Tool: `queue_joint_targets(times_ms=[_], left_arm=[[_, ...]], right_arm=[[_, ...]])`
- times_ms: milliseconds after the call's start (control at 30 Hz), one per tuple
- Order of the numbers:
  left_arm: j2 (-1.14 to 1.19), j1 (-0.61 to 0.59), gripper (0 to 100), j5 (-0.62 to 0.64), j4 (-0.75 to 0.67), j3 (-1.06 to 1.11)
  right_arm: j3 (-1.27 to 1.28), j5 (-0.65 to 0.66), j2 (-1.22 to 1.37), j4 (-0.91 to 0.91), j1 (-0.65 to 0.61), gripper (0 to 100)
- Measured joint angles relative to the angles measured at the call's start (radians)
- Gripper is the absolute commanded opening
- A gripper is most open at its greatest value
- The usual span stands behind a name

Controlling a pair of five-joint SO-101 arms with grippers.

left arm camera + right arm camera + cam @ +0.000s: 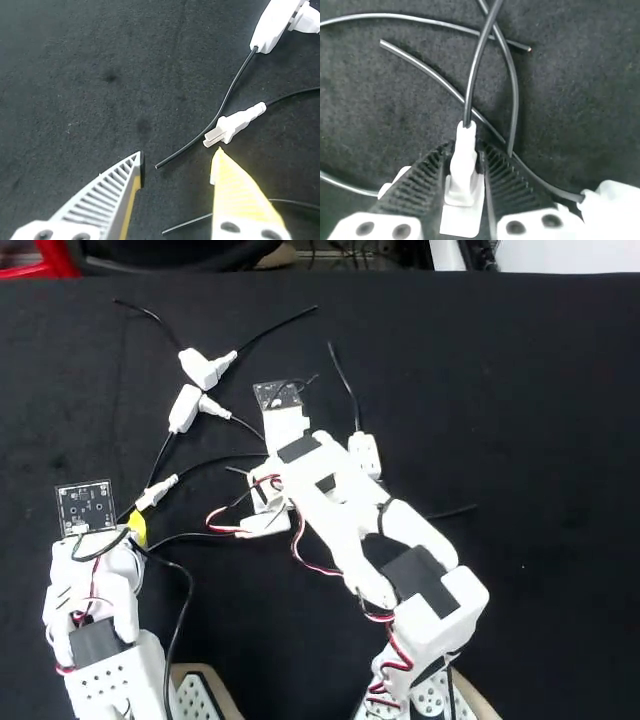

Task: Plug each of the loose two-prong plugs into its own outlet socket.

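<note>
High view: loose plug (160, 490) seen on mat (520, 390) left part; right gripper (268, 505) at mat centre.
Left wrist view: left gripper (175, 160) held open above mat, loose plug just beside.
Right wrist view: right gripper clamped on second plug (462, 175).

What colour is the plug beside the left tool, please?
The plug is white, clearest in left wrist view.

Matt felt-like table cloth (520, 390), smooth plastic plug (232, 127)
</note>
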Motion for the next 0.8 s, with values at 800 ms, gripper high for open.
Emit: queue_joint_targets(times_ms=[800], left_arm=[[0.0, 0.058, 23, 0.005, 0.069, -0.06]], right_arm=[[0.0, 0.121, -0.647, 0.528, -0.026, 25.0]])
